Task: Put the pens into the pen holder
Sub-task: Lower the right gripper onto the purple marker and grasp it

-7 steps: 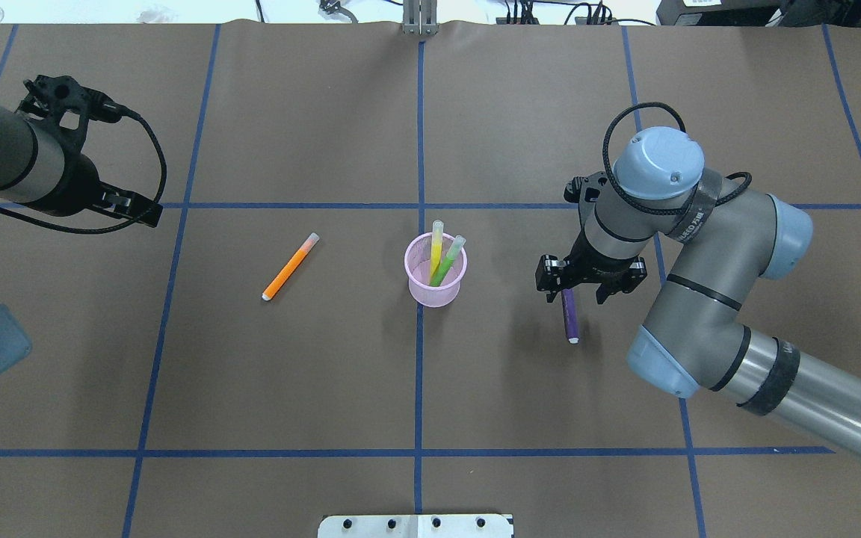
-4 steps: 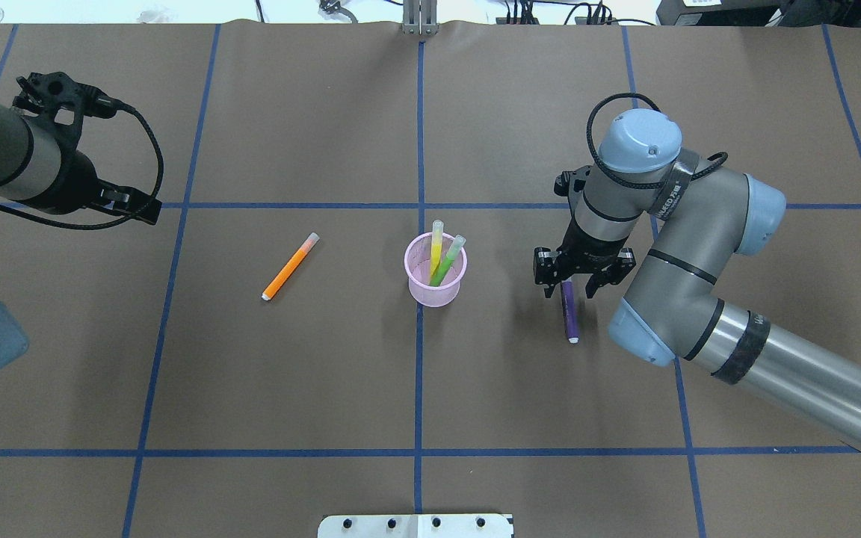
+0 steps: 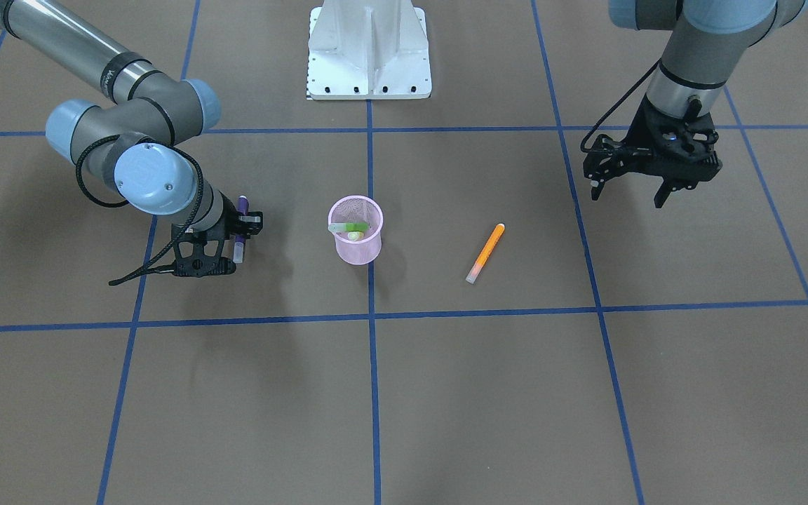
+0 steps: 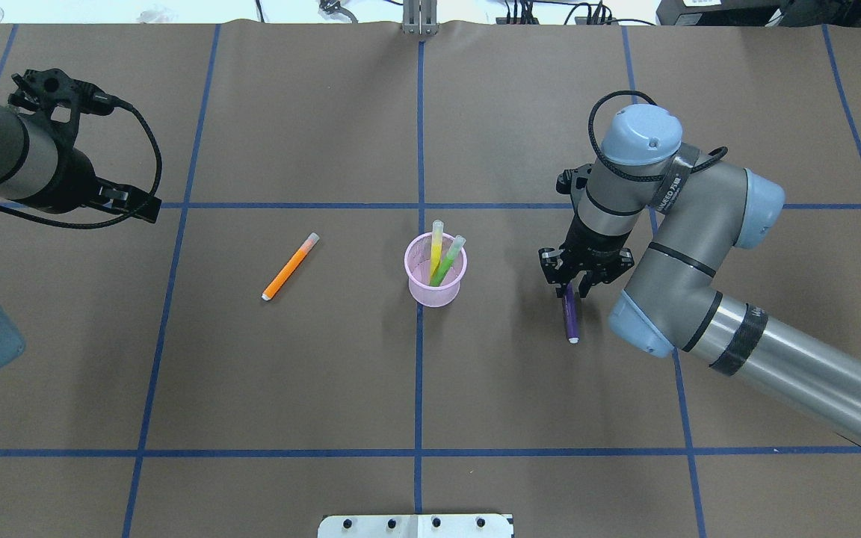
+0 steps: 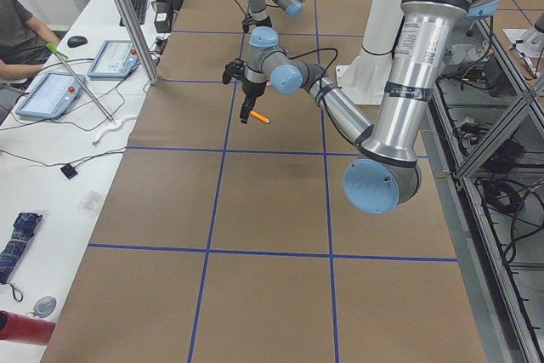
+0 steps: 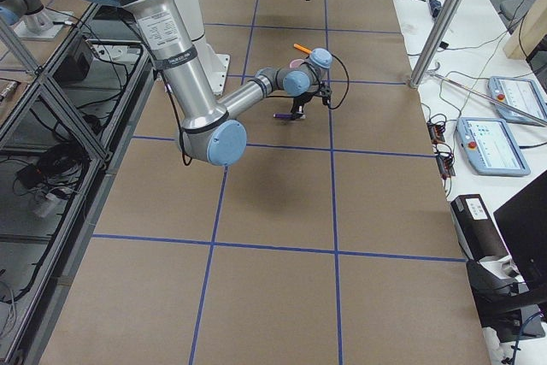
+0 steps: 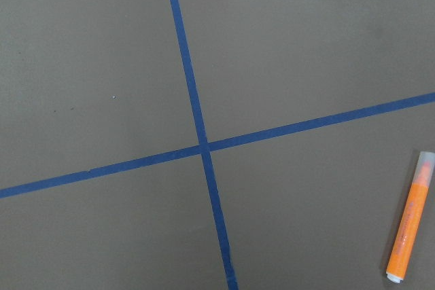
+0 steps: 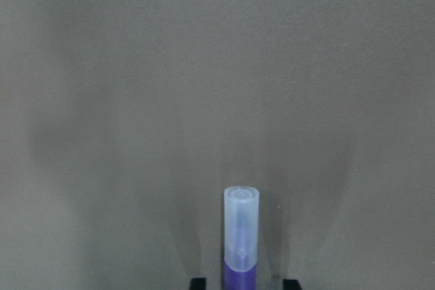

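Observation:
The pink mesh pen holder [image 4: 435, 285] [image 3: 355, 247] stands at the table's middle with the yellow pen [image 4: 436, 250] and the green pen [image 4: 449, 261] upright in it. The orange pen [image 4: 291, 267] [image 3: 485, 252] [image 7: 410, 219] lies flat to its left. The purple pen [image 4: 570, 317] [image 3: 240, 235] [image 8: 241, 236] lies flat to its right. My right gripper [image 4: 571, 288] is low over the purple pen's cap end, jaws straddling it with small gaps on both sides. My left gripper [image 3: 627, 198] hangs open and empty, far left of the orange pen.
The white metal base [image 3: 369, 49] [image 4: 415, 525] sits at the table's near edge by the robot. Blue tape lines [image 4: 419, 373] cross the brown table cover. My right arm's wrist [image 4: 647, 321] hangs low just right of the purple pen.
My right gripper has shifted slightly left over the purple pen and its jaws have narrowed around it. The pens and the holder have not moved. The left arm has barely moved.

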Controlling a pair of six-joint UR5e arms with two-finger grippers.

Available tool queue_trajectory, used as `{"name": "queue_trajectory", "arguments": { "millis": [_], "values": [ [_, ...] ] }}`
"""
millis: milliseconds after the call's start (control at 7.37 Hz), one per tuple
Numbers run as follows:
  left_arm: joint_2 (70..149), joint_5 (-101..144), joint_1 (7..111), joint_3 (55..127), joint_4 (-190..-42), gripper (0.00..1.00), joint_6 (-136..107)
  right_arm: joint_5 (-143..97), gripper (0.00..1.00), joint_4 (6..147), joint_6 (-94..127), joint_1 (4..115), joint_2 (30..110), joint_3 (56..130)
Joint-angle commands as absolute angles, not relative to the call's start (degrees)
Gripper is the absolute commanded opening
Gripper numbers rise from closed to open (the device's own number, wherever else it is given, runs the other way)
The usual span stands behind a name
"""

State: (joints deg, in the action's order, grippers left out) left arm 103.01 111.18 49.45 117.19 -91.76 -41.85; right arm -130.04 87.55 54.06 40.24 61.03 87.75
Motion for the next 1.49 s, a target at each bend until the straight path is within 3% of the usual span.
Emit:
{"name": "queue_trajectory", "arguments": {
  "millis": [0,1357],
  "values": [
    [102.83,111.18,49.48,117.33,-91.76,0.99,-41.84,-130.25,0.43,87.54,53.97,40.25,60.91,87.71],
    [102.66,111.27,49.48,117.33,-91.76,0.99,-41.84,-130.08,0.44,87.63,54.93,40.08,60.73,86.92]
  ]
}}
